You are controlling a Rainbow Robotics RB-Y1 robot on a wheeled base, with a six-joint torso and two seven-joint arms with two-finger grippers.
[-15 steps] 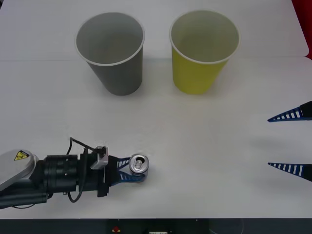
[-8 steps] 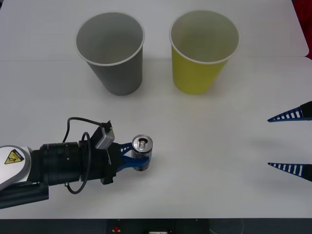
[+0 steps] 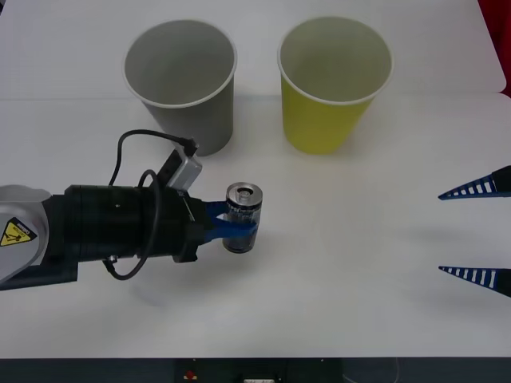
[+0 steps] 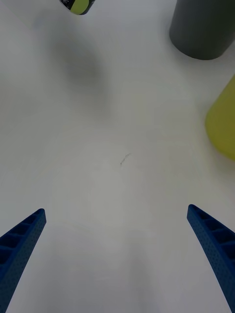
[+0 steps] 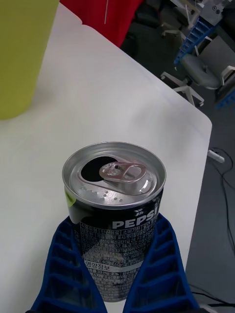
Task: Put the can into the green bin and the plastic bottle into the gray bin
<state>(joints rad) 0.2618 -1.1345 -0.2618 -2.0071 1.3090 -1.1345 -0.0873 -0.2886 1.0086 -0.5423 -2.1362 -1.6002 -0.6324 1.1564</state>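
The can [image 3: 243, 214], dark-labelled with a silver pull-tab top, hangs upright above the table with my left gripper [image 3: 237, 227] shut around its lower half. In the left wrist view the can [image 5: 115, 195] sits between the two blue fingers [image 5: 63, 264]. The gray bin [image 3: 185, 88] stands at the back left, just beyond the can. To its right stands the yellow-green cup that is the green bin [image 3: 331, 88]. My right gripper [image 3: 477, 232] waits open at the table's right edge, far from both bins. The plastic bottle is out of view.
The white table [image 3: 351, 263] stretches bare between the can and the right gripper. Its far right edge [image 5: 198, 146] drops off toward office chairs and floor. A red object [image 3: 499, 40] lies at the back right corner.
My left gripper has lifted the can off the table and carried it forward and slightly right, toward the bins. The right arm has stayed still.
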